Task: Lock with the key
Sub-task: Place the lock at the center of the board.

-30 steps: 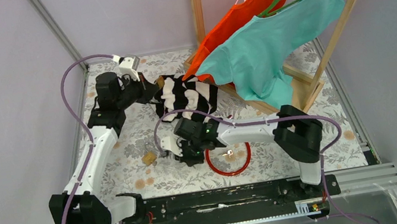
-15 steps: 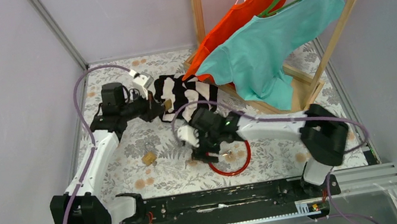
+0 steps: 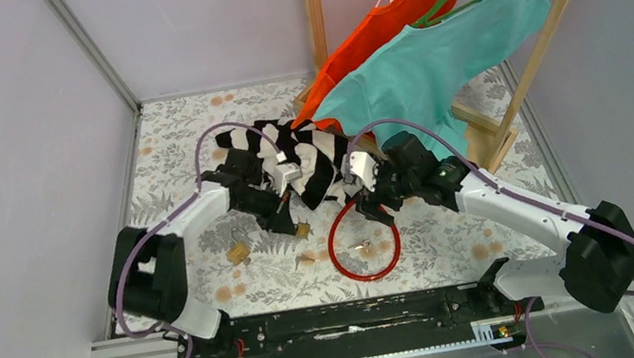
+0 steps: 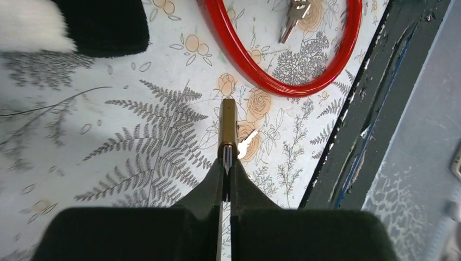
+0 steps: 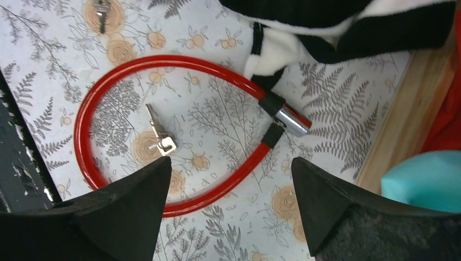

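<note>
Out to the left of the left claw (image 3: pixel 293 224), a small brass piece (image 3: pixel 237 251) lay alone on the flowered worktop (image 3: pixel 163 150). The left claw was clenched on a brass padlock (image 4: pixel 227 122). It gripped the padlock at its silvery end, so the brass body stuck straight out past the fingertips, seen edge-on. Just beyond those tips a loose key (image 4: pixel 247 144) lay flat on a printed flower, partly hidden behind the padlock. Ahead of that claw and to its right lay a red cable lock (image 4: pixel 255 70), curled into a ring, with more keys (image 4: pixel 293 13) inside it.

The right claw (image 5: pixel 229 163) hung released over the near side of that ring, its jaws spread wide and gripping nothing. The keys inside the ring lay just ahead of one fingertip, and the cable's silver barrel end (image 5: pixel 292 120) just ahead of the other. Farther ahead of this claw a black-and-white striped garment (image 5: pixel 337 24) was heaped, its edge reaching the cable. Beyond the claw and to its right stood a wooden rack (image 3: pixel 547 17) carrying an orange shirt (image 3: pixel 384 19) and a teal shirt (image 3: pixel 431 74).
</note>
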